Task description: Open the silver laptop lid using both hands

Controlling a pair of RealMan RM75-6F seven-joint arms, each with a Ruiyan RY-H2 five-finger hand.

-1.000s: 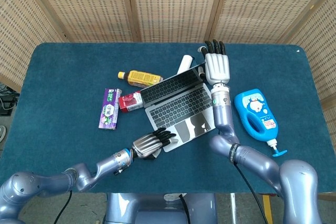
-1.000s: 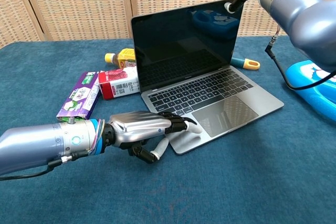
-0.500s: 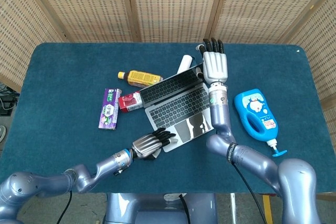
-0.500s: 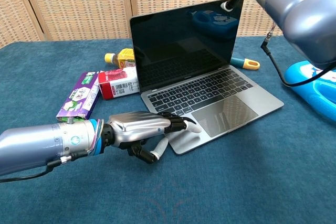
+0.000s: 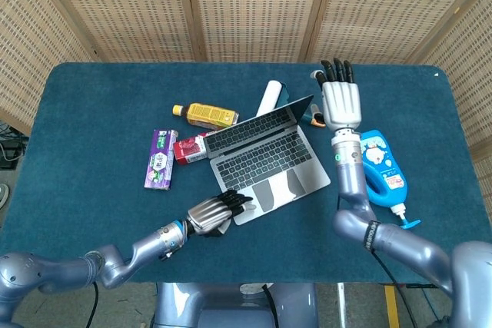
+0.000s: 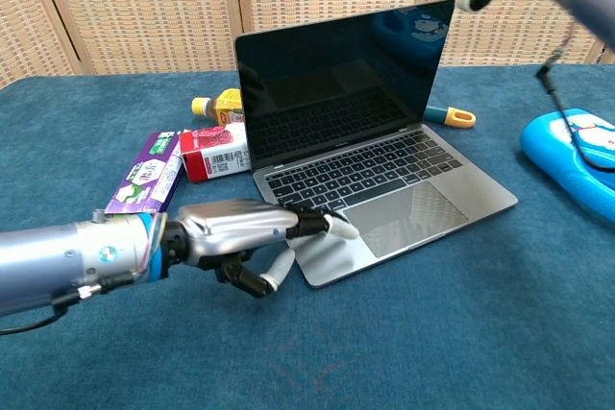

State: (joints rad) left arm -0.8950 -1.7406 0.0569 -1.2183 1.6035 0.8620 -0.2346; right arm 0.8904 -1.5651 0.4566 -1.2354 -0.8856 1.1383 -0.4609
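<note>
The silver laptop (image 6: 365,156) is sitting open on the table (image 5: 92,113), its dark glossy screen standing upright and its flat metal base showing a black keyboard and a smooth trackpad. The left robot hand (image 6: 255,232) is resting flat on the base's near left corner, fingers stretched out over the palm rest (holding nothing). The right robot hand (image 5: 340,101) is hovering just right of the lid's top corner, apart from it, fingers straight and spread. Below that hand a rounded blue plastic bottle (image 5: 380,170) is lying. Beyond the left hand a purple carton (image 6: 146,184) and a red box (image 6: 216,151) are lying.
</note>
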